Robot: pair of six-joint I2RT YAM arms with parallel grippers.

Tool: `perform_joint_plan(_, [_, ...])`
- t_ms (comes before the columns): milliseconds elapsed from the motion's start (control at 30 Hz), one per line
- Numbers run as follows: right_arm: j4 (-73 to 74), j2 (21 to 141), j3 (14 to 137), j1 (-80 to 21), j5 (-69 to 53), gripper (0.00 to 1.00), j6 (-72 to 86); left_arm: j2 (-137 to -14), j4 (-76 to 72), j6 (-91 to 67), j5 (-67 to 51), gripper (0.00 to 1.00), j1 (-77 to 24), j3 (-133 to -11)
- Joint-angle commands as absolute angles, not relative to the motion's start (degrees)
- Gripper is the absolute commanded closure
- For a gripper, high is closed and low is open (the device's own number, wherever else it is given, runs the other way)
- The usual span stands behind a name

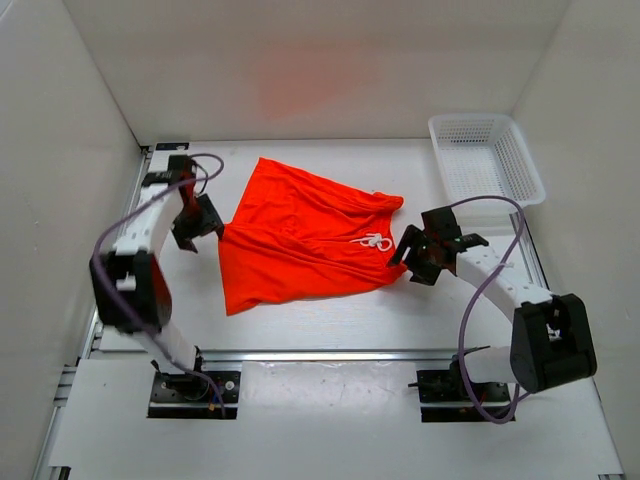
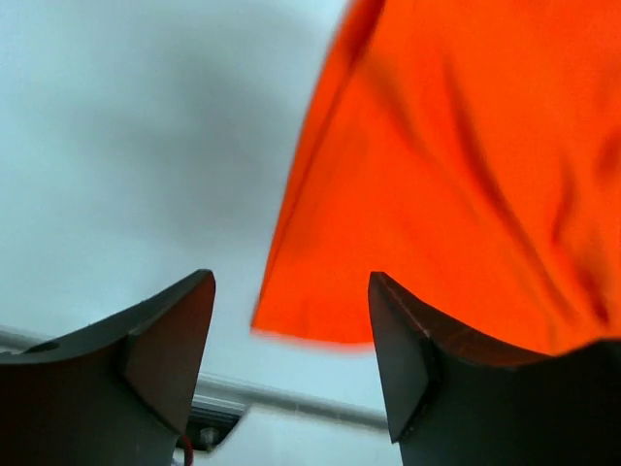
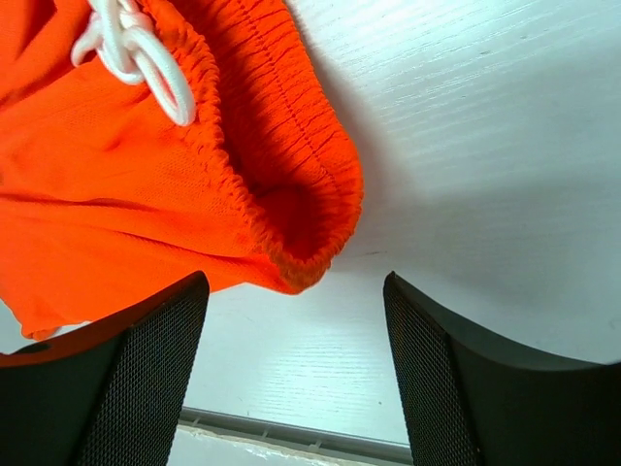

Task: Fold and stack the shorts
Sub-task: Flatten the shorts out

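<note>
At far left, left gripper (image 1: pixel 200 233) spread wide, gripping nothing. Between its fingers (image 2: pixel 165 340) in the wrist view, nearer the left one: the side edge and a loose corner of the shorts (image 1: pixel 300 238), lying on the table (image 1: pixel 330 320). Looks posed for a pinch on that edge, with no cloth yet between the pads.

Across the middle, orange cloth laid open and unfolded, leg ends toward the left fingers, gathered waistband toward the right ones. Seems spread this way so both sides can be taken at once and brought over in a fold. White drawstring (image 3: pixel 131 53) bunched on the waistband, up and left of the right fingers.

On the right, right gripper (image 3: pixel 296 291) likewise parted wide and empty, hanging low over the table. Waistband corner right at the mouth of the gap, nearer the left finger, not clamped. Probably the grasp point for the first fold.

Beyond the right fingers, well apart, white basket (image 1: pixel 520 170). Folding not yet begun; stacking yet to come.
</note>
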State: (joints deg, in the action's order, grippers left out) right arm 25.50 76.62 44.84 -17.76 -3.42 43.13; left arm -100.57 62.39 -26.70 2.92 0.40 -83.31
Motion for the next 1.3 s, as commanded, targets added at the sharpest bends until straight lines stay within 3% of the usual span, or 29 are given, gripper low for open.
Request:
perform_joint_plan(0, [28.30, 73.13, 46.33, -18.02, -0.88, 0.23, 41.76, -80.57, 61.62, -29.79, -1.30, 0.27, -0.52, -69.30])
perform_joint_plan(100, [28.30, 71.98, 45.70, -18.02, -0.88, 0.23, 41.22, -73.06, 60.22, -35.31, -7.26, 0.27, -2.10, -54.53])
perform_joint_plan(167, [28.30, 71.98, 45.18, -17.50, -0.88, 0.23, 40.52, -68.74, 60.21, -38.04, -9.57, 0.21, -4.21, -51.17])
perform_joint_plan(300, [28.83, 71.98, 44.65, -17.49, -2.37, 0.23, 40.52, -66.80, 57.23, -46.30, -8.09, 0.19, -4.22, -44.84])
perform_joint_plan(600, [28.83, 70.75, 44.03, -17.49, -3.52, 0.23, 41.04, -81.38, 48.00, -46.32, -8.44, 0.19, -4.75, -43.07])
perform_joint_plan(700, [28.83, 70.23, 43.51, -17.49, -3.52, 0.23, 41.04, -83.67, 46.58, -46.84, -7.04, 0.29, -4.75, -44.29])
perform_joint_plan(767, [28.22, 70.22, 43.51, -17.49, -4.04, 0.23, 41.04, -84.90, 46.58, -46.85, -6.34, 0.44, -5.36, -45.08])
perform_joint_plan(800, [28.21, 70.22, 42.90, -17.49, -4.04, 0.23, 41.57, -85.42, 46.58, -46.85, -6.33, 0.79, -5.36, -45.87])
perform_joint_plan(833, [27.43, 70.22, 42.89, -17.49, -4.57, 0.23, 41.57, -85.95, 46.58, -46.85, -6.33, 0.90, -5.36, -45.88])
perform_joint_plan(1033, [23.83, 73.73, 42.36, -16.96, -7.99, 0.23, 43.41, -79.55, 48.69, -46.14, -4.57, 0.90, -5.36, -49.56])
perform_joint_plan(1200, [18.82, 81.01, 43.42, -16.96, -9.67, 0.31, 44.03, -78.49, 50.54, -46.14, -4.57, 0.90, -5.36, -51.41])
perform_joint_plan(1267, [18.11, 83.92, 43.95, -16.96, -10.28, 0.64, 44.03, -79.01, 50.54, -46.14, -4.57, 0.90, -5.36, -52.11])
